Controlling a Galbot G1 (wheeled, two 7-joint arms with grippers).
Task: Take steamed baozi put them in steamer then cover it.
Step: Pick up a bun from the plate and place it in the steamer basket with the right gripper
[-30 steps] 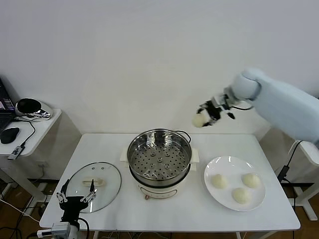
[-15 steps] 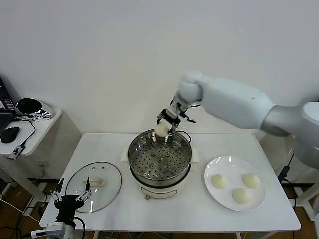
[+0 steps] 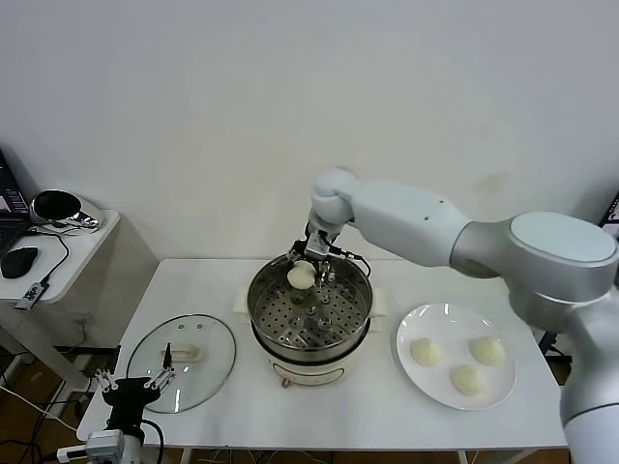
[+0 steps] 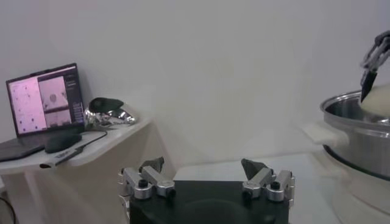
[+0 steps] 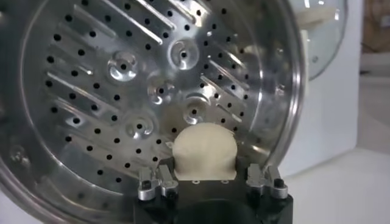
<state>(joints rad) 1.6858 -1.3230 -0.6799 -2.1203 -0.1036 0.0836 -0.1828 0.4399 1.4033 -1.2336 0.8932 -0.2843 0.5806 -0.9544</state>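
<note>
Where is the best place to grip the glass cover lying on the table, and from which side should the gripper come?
Probably the cream oblong handle at the centre of the cover, approached from straight above. The cover lies flat, handle up; its glass dome offers no other hold.

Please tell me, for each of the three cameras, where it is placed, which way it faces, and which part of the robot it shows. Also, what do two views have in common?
Head view: from the robot's head, down at the white table; right arm over the steamer, left gripper by the cover.
Left wrist view: low, level; own open gripper, side desk.
Right wrist view: down into the tray; right gripper holding a baozi.
Shared: all show the steamer.
</note>
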